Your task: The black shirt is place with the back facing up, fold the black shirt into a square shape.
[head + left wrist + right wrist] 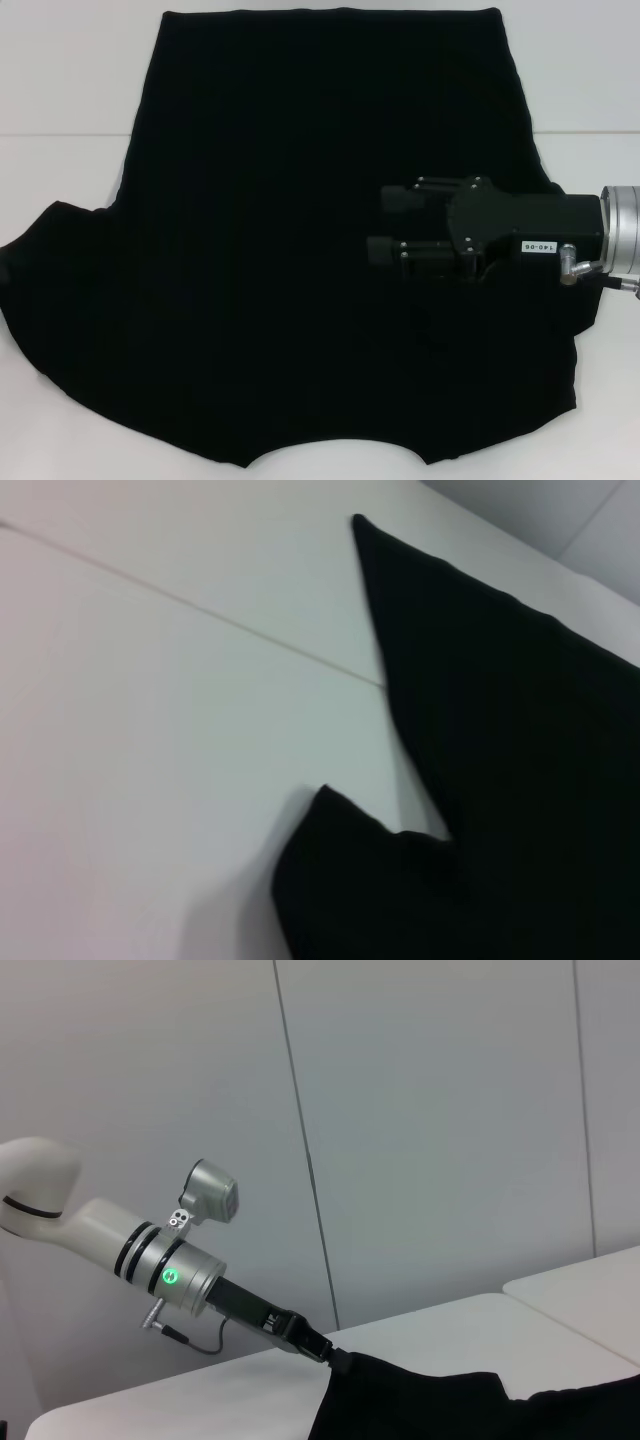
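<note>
The black shirt (280, 250) lies spread flat on the white table (60, 90), plain side up, hem at the far edge and collar at the near edge. Its left sleeve (40, 260) sticks out to the left. My right gripper (388, 226) hovers over the shirt's right half, fingers pointing left and apart, with nothing between them. The right sleeve is folded in. In the right wrist view, my left gripper (325, 1352) sits at the edge of the shirt (440, 1410). The left wrist view shows the left sleeve (350, 890) and the shirt's side edge (480, 730).
Bare white table surrounds the shirt, with a seam line (60, 135) across it. A grey panelled wall (420, 1110) stands behind the table. The left arm (120, 1240) reaches in from outside the head view.
</note>
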Controlling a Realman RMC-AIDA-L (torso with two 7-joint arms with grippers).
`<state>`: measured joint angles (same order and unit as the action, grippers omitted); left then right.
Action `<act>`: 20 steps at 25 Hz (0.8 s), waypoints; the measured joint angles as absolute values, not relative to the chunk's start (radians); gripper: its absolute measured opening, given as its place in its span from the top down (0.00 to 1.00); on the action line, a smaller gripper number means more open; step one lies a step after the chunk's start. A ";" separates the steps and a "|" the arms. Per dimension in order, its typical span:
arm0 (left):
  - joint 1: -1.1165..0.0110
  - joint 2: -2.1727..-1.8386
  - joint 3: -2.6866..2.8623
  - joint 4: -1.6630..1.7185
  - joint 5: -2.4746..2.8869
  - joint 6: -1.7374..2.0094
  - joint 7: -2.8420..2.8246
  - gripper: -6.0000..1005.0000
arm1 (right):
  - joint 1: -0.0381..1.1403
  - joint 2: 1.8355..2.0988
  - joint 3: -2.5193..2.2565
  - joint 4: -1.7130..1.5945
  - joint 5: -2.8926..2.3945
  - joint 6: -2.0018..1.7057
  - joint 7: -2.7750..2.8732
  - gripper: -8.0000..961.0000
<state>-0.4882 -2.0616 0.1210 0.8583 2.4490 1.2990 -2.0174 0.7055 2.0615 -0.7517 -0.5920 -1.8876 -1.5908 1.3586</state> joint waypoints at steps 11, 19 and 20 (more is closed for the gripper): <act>-0.561 -2.051 0.158 0.819 2.448 1.300 -2.002 1.00 | 0.696 2.056 -0.752 -0.586 -1.886 -1.591 1.359 0.19; -0.663 -2.059 0.283 0.738 2.440 1.304 -1.948 1.00 | 0.688 2.052 -0.752 -0.585 -1.885 -1.591 1.359 0.19; -0.663 -2.059 0.283 0.738 2.440 1.304 -1.948 1.00 | 0.688 2.051 -0.751 -0.585 -1.885 -1.592 1.359 0.19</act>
